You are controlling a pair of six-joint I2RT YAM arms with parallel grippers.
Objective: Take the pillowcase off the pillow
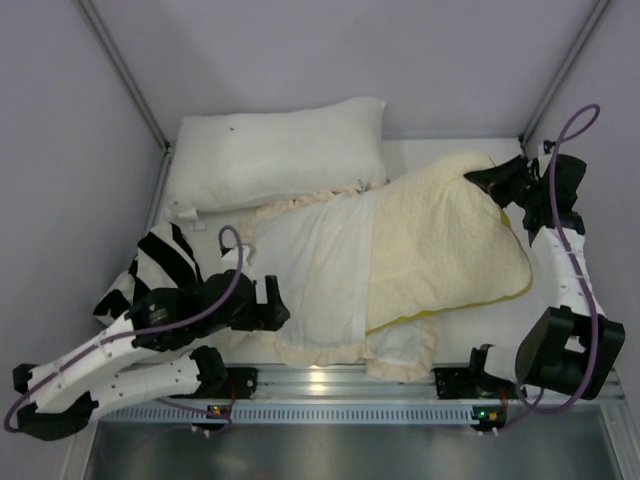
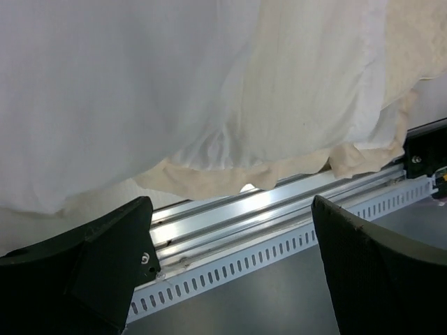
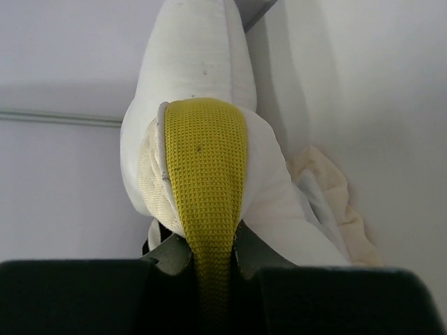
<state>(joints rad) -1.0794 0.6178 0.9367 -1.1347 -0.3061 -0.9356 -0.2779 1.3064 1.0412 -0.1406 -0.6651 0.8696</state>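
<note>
The left fingers stand wide apart with nothing between them, hanging just off the near-left ruffled edge of the pillowcase. The left wrist view shows only its white cloth and cream border draped ahead, above the metal rail at the near edge of the table. The right fingers are clamped on the olive-yellow piping at the far-right end of the pillow, holding that end up near the far-right corner.

By my reading the job is more than half done. The dimpled cream body of the pillow lies bare across the right and middle of the table, while its left end is tucked under the pillowcase, which lies white side up at centre-left. What is left is to draw that last part out, so that cover and pillow lie apart.

The pillow's long axis runs diagonally, from near-left under the cover to far-right at the gripped end, which points toward the back corner. The pillowcase's mouth faces right. A plain white pillow and a striped cloth lie off to the left
</note>
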